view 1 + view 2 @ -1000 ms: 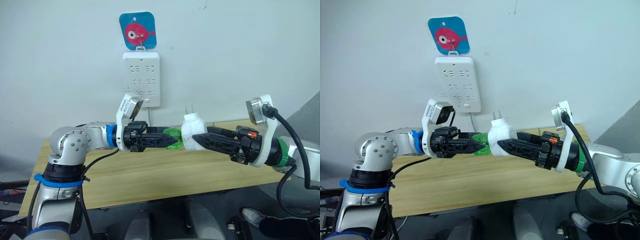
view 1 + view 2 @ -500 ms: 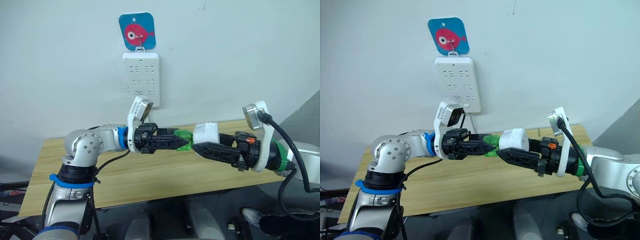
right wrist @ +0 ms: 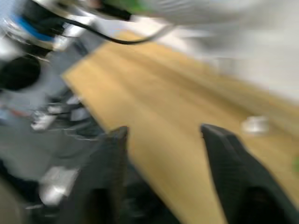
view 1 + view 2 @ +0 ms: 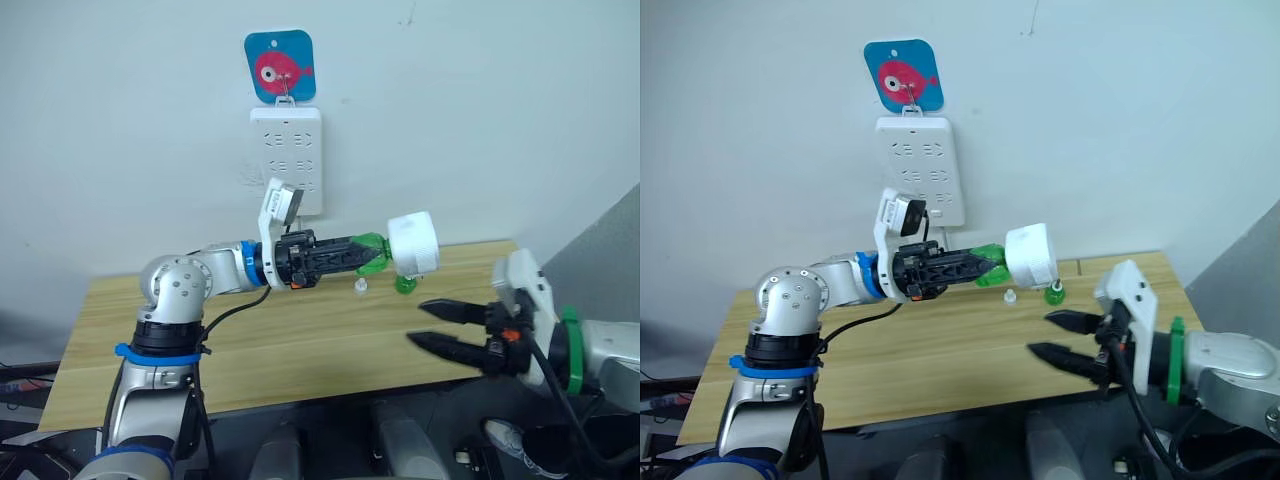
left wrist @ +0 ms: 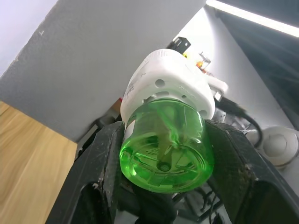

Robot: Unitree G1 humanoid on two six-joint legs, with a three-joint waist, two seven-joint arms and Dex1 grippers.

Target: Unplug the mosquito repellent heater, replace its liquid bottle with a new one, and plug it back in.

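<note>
My left gripper is shut on a green liquid bottle and holds it level above the table. The white mosquito repellent heater sits on the bottle's far end. In the left wrist view the bottle is clamped between both black fingers, with the heater beyond it. My right gripper is open and holds nothing, low at the table's front right, below and apart from the heater. A second small green bottle stands on the table under the heater, with a small white cap beside it.
A tall white power strip hangs on the wall under a blue fish sticker. The wooden table stretches left and forward of the bottles. A grey panel stands at the right edge.
My right gripper has let go of the heater and drawn back down to the right. The left gripper has lifted the bottle and heater up and to the right.
</note>
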